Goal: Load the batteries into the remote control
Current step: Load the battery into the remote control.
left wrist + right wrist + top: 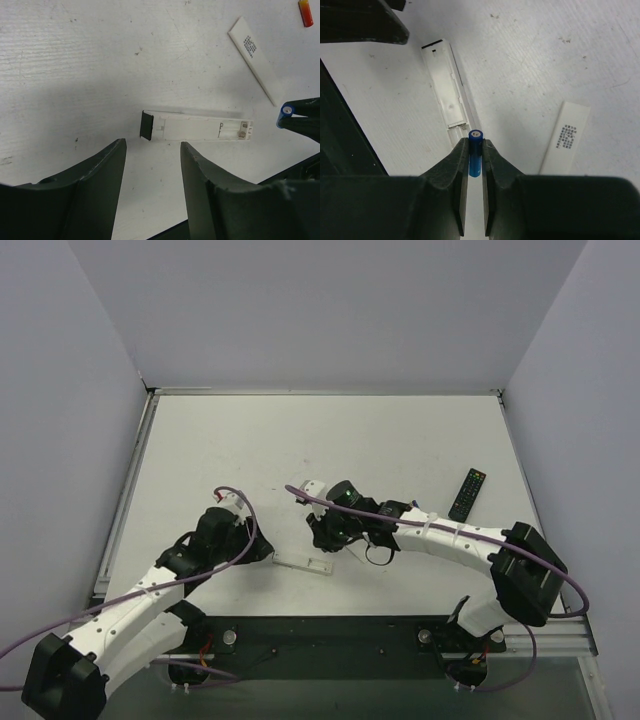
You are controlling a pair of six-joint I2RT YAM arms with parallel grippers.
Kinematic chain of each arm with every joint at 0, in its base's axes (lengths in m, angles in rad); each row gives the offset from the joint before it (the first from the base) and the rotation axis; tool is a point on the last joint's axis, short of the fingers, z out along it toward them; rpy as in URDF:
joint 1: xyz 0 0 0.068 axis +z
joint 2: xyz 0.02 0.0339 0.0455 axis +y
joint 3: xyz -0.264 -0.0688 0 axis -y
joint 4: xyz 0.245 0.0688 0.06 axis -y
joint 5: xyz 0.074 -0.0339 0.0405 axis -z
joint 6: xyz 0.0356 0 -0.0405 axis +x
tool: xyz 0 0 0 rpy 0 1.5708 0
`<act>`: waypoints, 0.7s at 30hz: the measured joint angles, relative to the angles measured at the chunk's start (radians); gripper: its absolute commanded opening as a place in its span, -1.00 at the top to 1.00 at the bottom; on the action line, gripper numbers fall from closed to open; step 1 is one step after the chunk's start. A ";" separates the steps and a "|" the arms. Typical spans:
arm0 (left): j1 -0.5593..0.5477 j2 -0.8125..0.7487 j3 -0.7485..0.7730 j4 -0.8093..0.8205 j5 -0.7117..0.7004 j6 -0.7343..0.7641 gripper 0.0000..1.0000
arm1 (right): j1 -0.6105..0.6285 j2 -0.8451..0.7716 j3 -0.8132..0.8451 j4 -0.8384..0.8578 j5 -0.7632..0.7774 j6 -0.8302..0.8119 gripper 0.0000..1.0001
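The white remote control lies flat on the table with its battery bay open and its dark patch at the end nearest my left gripper. It also shows in the top view and the right wrist view. My right gripper is shut on one blue battery, held upright just above the remote's open end. The battery shows in the left wrist view too. My left gripper is open and empty, just short of the remote's dark end. A second blue battery partly shows behind my right arm in the top view.
The white battery cover lies loose beside the remote, label up; it also shows in the right wrist view. A red cylinder lies beyond it. A black remote lies at the right of the table.
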 measured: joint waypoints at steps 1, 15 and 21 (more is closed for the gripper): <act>-0.006 0.016 0.000 0.011 -0.003 0.000 -0.13 | 0.006 0.002 -0.004 0.015 -0.010 0.000 1.00; -0.083 0.188 -0.013 0.123 -0.050 -0.003 0.00 | 0.024 0.072 -0.055 0.117 -0.085 -0.001 1.00; -0.103 0.227 -0.020 0.155 -0.055 -0.007 0.11 | 0.037 0.084 -0.063 0.130 -0.095 -0.002 1.00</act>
